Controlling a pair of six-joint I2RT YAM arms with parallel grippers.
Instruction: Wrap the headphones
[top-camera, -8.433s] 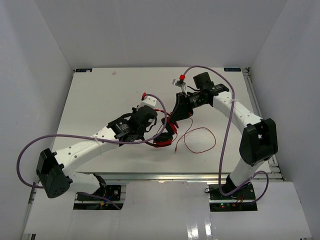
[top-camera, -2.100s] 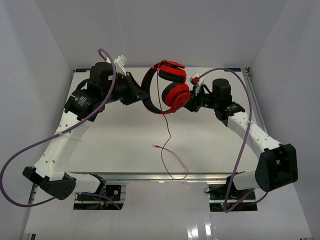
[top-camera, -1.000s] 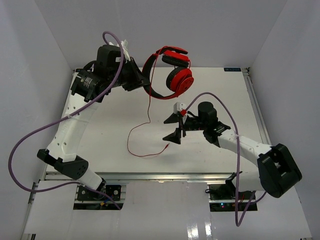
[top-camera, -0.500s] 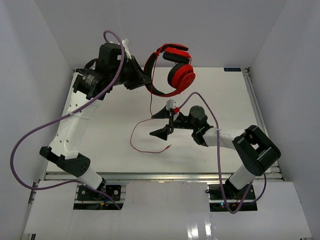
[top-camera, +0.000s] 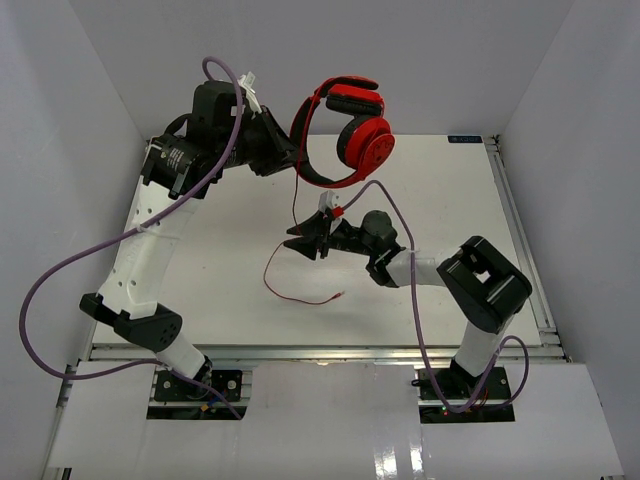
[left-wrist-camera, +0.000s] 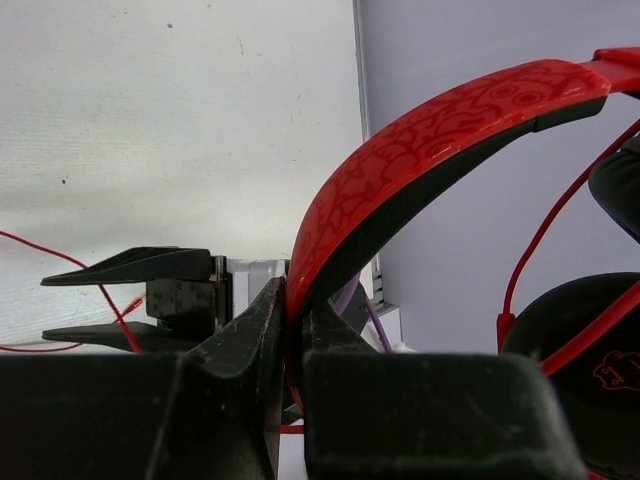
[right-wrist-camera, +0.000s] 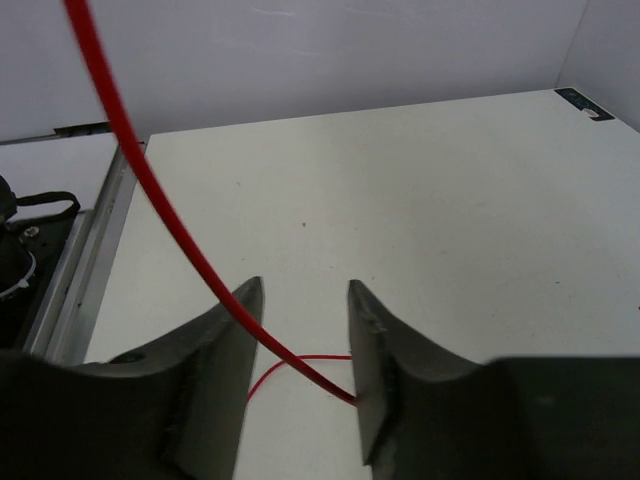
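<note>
The red headphones (top-camera: 352, 125) hang in the air above the table's far side. My left gripper (top-camera: 287, 160) is shut on the headband (left-wrist-camera: 420, 150), which is pinched between its fingers (left-wrist-camera: 255, 330). One ear cup (left-wrist-camera: 575, 345) shows at the lower right of the left wrist view. The thin red cable (top-camera: 294, 205) drops from the headphones to the table, loops left, and ends in a plug (top-camera: 342, 296). My right gripper (top-camera: 299, 241) is open, and the cable (right-wrist-camera: 170, 215) runs between its jaws, touching the inner face of the right finger (right-wrist-camera: 385, 350).
The white table (top-camera: 460, 200) sits between white walls. Purple robot cables (top-camera: 60, 275) loop off both arms. A metal rail (top-camera: 512, 200) runs along the table's right edge. The right arm lies low across the table's middle.
My right gripper has moved left and further away, up to the hanging cable, which now runs between its open jaws. The left gripper has lifted the headphones well up. The cable loop has shifted a little.
</note>
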